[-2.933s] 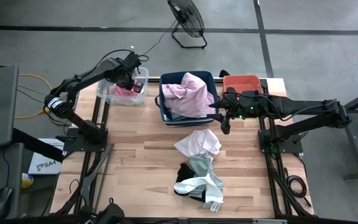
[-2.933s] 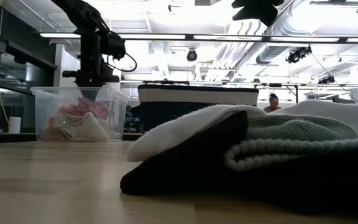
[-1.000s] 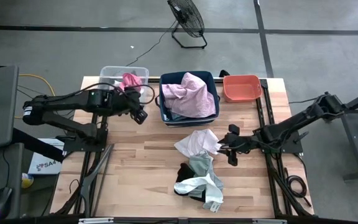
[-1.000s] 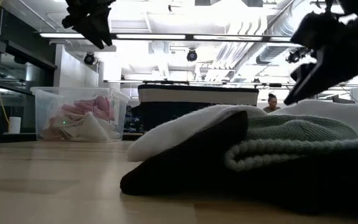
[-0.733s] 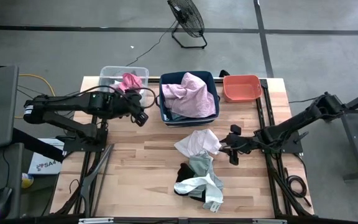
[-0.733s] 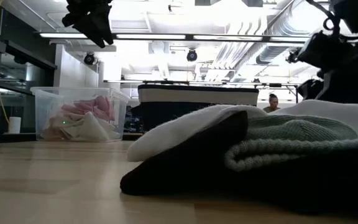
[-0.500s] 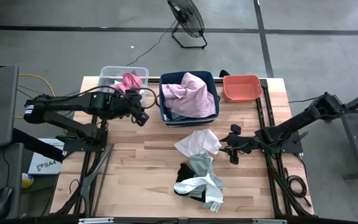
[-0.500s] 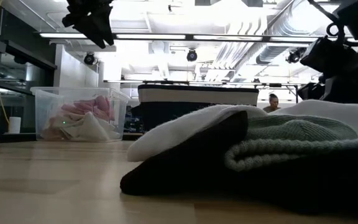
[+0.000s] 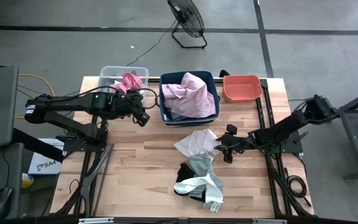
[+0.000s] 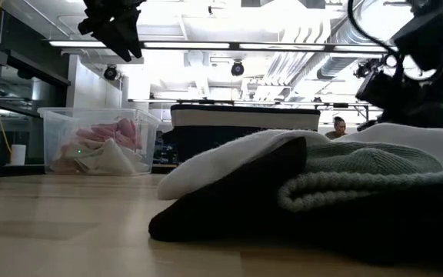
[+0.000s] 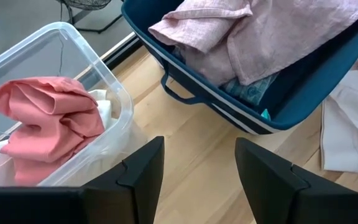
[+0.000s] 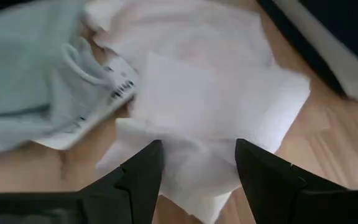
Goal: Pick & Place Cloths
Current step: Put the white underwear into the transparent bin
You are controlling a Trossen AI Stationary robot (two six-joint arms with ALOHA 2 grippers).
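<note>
The right gripper [image 9: 224, 148] is being held open and empty just beside the white cloth [image 9: 197, 142], having been brought closer; the left gripper [image 9: 143, 116] is being kept open.

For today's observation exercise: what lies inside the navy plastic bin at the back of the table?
A crumpled light pink cloth fills the navy plastic bin; blue-green fabric peeks out beneath it. Anything deeper is covered.

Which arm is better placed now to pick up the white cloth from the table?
The right. The right gripper is open, right at the white cloth's edge, fingers pointing at it. The left gripper, also open, hangs between the clear bin and navy bin, farther away.
</note>
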